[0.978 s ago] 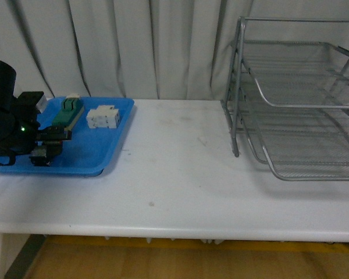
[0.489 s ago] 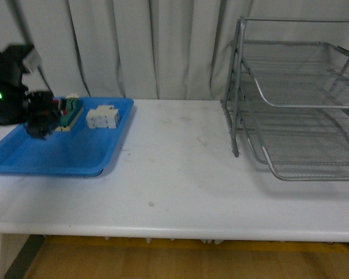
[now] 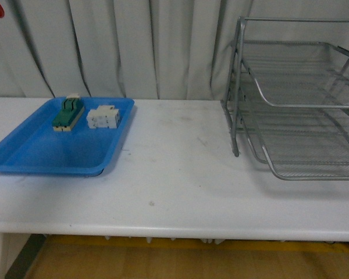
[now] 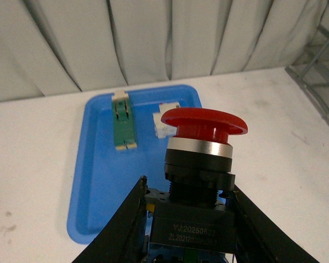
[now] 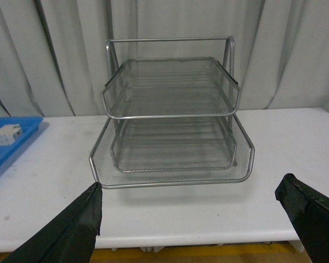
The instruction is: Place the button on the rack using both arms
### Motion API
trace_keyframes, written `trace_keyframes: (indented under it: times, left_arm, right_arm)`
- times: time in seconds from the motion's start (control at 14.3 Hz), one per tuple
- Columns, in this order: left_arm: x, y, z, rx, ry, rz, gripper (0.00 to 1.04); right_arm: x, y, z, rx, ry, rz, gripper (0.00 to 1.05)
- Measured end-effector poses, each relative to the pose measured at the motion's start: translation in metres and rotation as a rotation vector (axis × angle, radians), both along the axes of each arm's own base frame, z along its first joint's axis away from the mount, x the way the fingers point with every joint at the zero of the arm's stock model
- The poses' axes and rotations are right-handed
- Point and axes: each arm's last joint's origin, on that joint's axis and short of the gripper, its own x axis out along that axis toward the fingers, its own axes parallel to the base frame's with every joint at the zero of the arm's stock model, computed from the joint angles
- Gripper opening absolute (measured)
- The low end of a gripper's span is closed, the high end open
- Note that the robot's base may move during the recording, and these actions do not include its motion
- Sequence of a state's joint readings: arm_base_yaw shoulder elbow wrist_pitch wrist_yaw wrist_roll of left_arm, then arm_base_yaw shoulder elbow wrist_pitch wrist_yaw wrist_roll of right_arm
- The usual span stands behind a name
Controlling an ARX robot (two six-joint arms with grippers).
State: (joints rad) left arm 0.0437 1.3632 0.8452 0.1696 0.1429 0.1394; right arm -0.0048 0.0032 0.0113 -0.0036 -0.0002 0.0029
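The button [image 4: 204, 121] has a round red cap on a black-and-blue body. My left gripper [image 4: 187, 186] is shut on that body, holding it cap-up in the air above the table, in front of the blue tray [image 4: 93, 186]. In the front view the left arm is out of frame except for a red sliver in the top left corner. The silver wire-mesh rack [image 3: 296, 104] stands at the table's right. In the right wrist view the rack [image 5: 170, 118] faces my right gripper [image 5: 189, 186], which is open wide and empty, short of the lowest tier.
The blue tray [image 3: 23, 157] lies at the left of the table and holds a green terminal block [image 3: 68, 112] and a white connector [image 3: 103, 117]. Curtains hang behind the table. White tabletop [image 3: 174, 174] stretches between tray and rack.
The left gripper lifted off the blue tray with the button in it and rose up and left, out of the front view. Tray, block, connector and rack stayed put.
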Motion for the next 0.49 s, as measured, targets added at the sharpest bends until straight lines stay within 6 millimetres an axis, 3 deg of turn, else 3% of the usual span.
trace_keyframes:
  times: [0.14, 0.49]
  left_arm:
    - [0.0023, -0.0007, -0.0106, -0.003, 0.045, -0.005, 0.37]
    - [0.0015, 0.0004, -0.0098, -0.002, 0.039, 0.001, 0.37]
  right_arm:
    - [0.0000, 0.0000, 0.0000, 0.000, 0.000, 0.001, 0.98]
    - [0.0000, 0.0000, 0.0000, 0.000, 0.000, 0.000, 0.98]
